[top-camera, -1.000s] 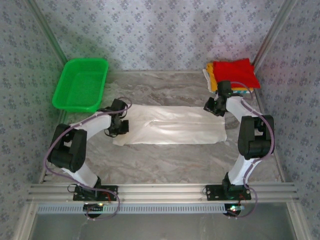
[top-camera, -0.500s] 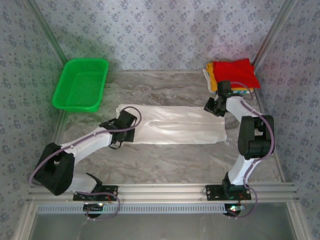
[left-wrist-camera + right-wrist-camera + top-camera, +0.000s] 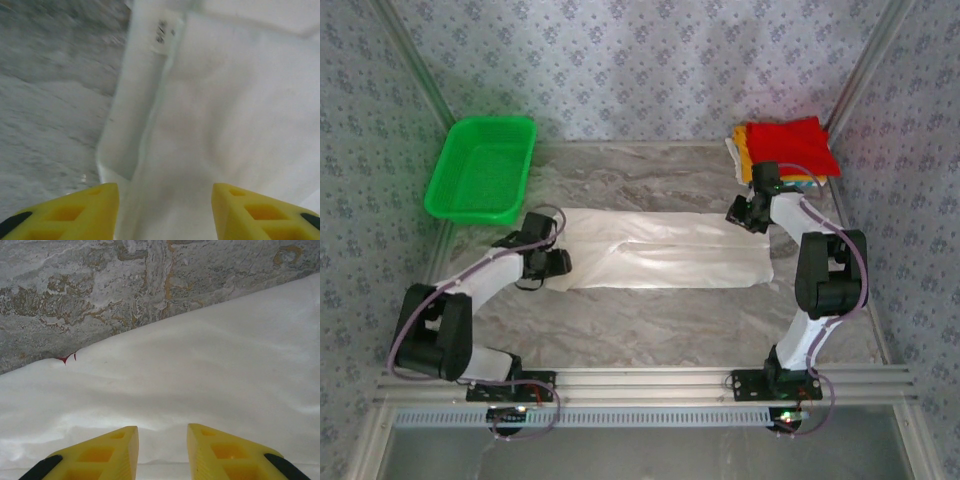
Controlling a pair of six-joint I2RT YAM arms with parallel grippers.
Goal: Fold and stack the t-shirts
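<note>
The left arm has moved slightly left over the cloth since the last frame, while the right arm has stayed put.

From the top view, I see the white t-shirt (image 3: pixel 660 250) lying as a long strip across the marbled table (image 3: pixel 650 320). The left gripper (image 3: pixel 552 264) is at its left end and the right gripper (image 3: pixel 744 214) at its far right corner. The stack of folded t-shirts (image 3: pixel 788 150) sits just beyond, and the green basket (image 3: pixel 480 170) is far left.

On my left wrist camera, the yellow fingers (image 3: pixel 75 210) stand wide apart above the shirt's layered edge, with a label (image 3: pixel 162 32) ahead.

On the right wrist camera, the fingers (image 3: pixel 100 455) are narrowly apart and hold nothing. They are over cloth near its edge, where a red speck of print (image 3: pixel 67 358) peeks out.

I judge the lengthwise folds done and the crosswise fold in hand. Next I need to lower the left gripper, pinch every layer, and carry that end rightward.
</note>
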